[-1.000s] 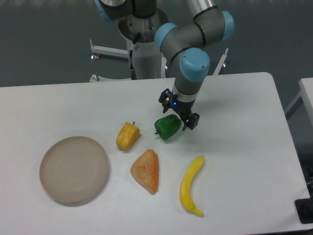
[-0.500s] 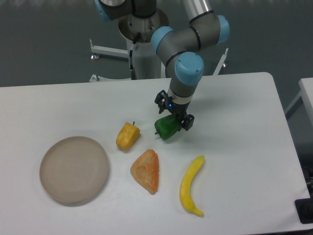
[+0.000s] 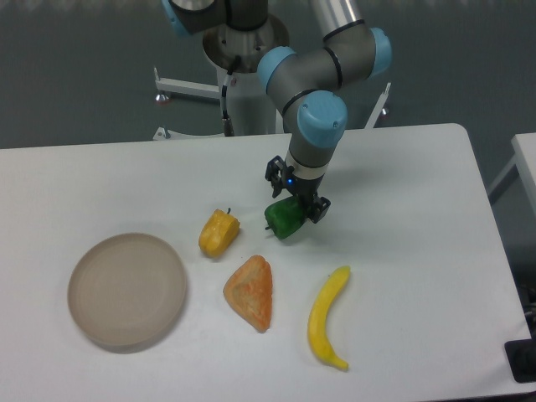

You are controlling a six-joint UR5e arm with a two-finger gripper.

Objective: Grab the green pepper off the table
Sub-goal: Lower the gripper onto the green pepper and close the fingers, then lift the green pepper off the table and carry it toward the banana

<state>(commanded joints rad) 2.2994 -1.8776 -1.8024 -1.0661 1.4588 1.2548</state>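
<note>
Your gripper [image 3: 296, 190] stood spread open astride the glossy, lumpy green pepper [image 3: 285, 219], which rested on the smooth white desk [image 3: 402, 209] between a waxy yellow pepper [image 3: 219, 234] and a curved banana [image 3: 327, 318]; no legible markings were seen.

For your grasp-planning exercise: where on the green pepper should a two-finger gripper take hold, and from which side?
Probably across the green pepper's rounded body, coming from above: it lies low on the table and the gripper already sits over its upper part. Its small stem looks a poorer hold.
</note>
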